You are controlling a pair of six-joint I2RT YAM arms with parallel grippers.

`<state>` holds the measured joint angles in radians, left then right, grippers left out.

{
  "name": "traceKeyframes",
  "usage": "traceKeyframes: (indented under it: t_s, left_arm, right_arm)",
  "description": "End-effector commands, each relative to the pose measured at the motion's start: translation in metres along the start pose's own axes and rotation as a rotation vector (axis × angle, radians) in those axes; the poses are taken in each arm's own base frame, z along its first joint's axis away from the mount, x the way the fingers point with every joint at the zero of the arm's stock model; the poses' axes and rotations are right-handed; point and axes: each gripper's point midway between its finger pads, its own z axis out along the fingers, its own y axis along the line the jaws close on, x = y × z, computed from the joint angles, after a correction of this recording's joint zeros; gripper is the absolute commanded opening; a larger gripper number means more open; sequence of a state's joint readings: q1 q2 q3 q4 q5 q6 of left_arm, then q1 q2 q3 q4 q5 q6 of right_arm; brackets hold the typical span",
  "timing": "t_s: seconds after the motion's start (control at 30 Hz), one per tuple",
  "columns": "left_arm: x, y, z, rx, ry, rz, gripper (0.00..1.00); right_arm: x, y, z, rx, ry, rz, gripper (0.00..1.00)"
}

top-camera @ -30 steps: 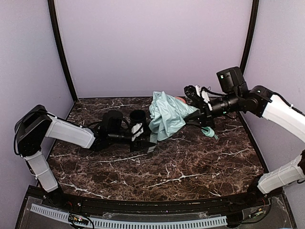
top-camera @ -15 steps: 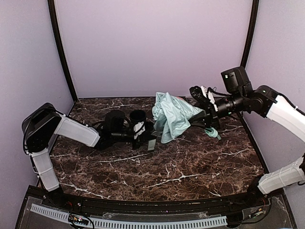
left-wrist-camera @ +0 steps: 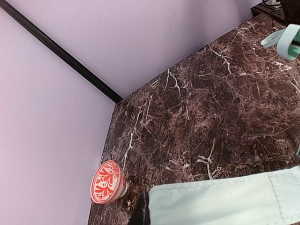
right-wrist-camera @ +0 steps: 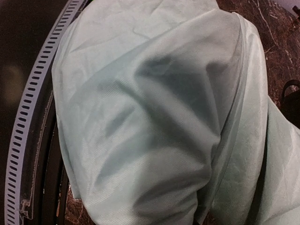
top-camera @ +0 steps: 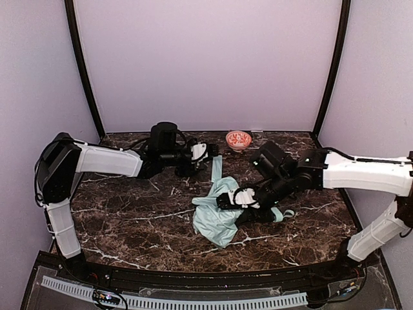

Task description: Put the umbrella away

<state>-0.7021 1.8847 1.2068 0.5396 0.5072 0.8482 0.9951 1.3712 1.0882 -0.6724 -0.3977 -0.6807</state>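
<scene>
Bundling comes first, by my reading: the umbrella (top-camera: 216,219) is held collapsed but unwrapped above the table (top-camera: 129,219), just right of centre. Its mint canopy is puffed and creased, and the handle (top-camera: 277,214) shows at its right end, under the right arm. One strip (top-camera: 216,169) of canopy runs back from the heap to the left gripper (top-camera: 208,150), which is closed and appears to pinch the strip's far end. The left wrist view shows the strip crossing its lower edge, though only a dark fingertip is in frame. The right gripper (top-camera: 240,197) sits on the heap near the shaft, but cloth fills its wrist view and hides the fingers, so I cannot tell just what part it is clamped on. To do this step well, the left arm should draw the strip taut gently, along its own line and not sideways, so the folds gather against the shaft instead of twisting. The right arm should pin the shaft, not loose cloth, or the whole heap will shift with the pull. Keep the pull away from the bowl (top-camera: 239,139) standing behind, near the back wall. Thin cloth can slip from a pinch, so a slow pull is safer than a quick one.
</scene>
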Motion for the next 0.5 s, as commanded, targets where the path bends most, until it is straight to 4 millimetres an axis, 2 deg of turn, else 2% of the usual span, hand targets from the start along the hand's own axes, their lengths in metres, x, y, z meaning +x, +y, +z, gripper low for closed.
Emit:
traceKeyframes:
  t_s: [0.0, 0.07, 0.13, 0.23, 0.33, 0.47]
  left_arm:
    - [-0.031, 0.062, -0.018, -0.165, 0.019, 0.124, 0.0]
    - [-0.047, 0.065, -0.023, -0.177, 0.009, 0.169, 0.0]
    - [-0.064, 0.059, -0.027, -0.18, 0.001, 0.213, 0.0]
    - [-0.085, 0.037, -0.036, -0.188, -0.008, 0.271, 0.0]
    - [-0.106, 0.013, -0.049, -0.166, -0.06, 0.255, 0.0]
    - [-0.111, -0.024, -0.06, -0.105, -0.062, 0.219, 0.0]
  right_arm:
    - [0.04, 0.034, 0.042, -0.148, 0.121, 0.03, 0.0]
    - [0.049, 0.032, 0.055, -0.158, 0.125, 0.079, 0.0]
    - [0.054, 0.019, 0.064, -0.152, 0.112, 0.17, 0.0]
    - [0.065, -0.017, 0.076, -0.086, 0.088, 0.363, 0.0]
    - [0.074, -0.049, 0.083, -0.05, 0.035, 0.524, 0.0]
    - [0.086, -0.077, 0.083, -0.036, -0.047, 0.691, 0.0]
